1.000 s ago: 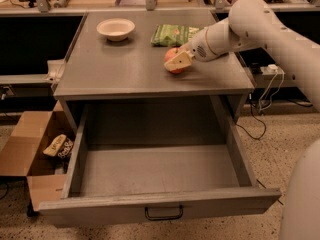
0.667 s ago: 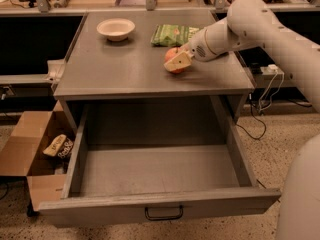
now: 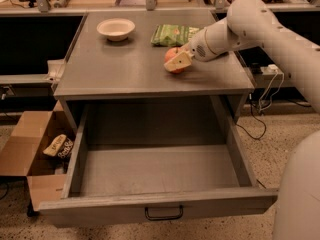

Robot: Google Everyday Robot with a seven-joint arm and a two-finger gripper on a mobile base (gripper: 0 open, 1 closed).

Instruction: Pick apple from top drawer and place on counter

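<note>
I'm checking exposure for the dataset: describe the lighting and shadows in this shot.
Camera view: warm, dim light overall; no hard glare on the counter; the top drawer darkens toward its back, under the counter; the gripper, at the apple on the counter's right side, has dark shadow beneath; the bowl casts a soft one.

Apple (image 3: pixel 170 54) on desk (image 3: pixel 125 69), right of centre; hand (image 3: pixel 178 61) against its front-right side. Bowl (image 3: pixel 116 28) at rear left, packet (image 3: pixel 172 34) right of bowl, behind apple. Top drawer (image 3: pixel 160 206) stands open below desk front. Cardboard box (image 3: pixel 25 149) on floor (image 3: pixel 280 134), left of drawer.
</note>
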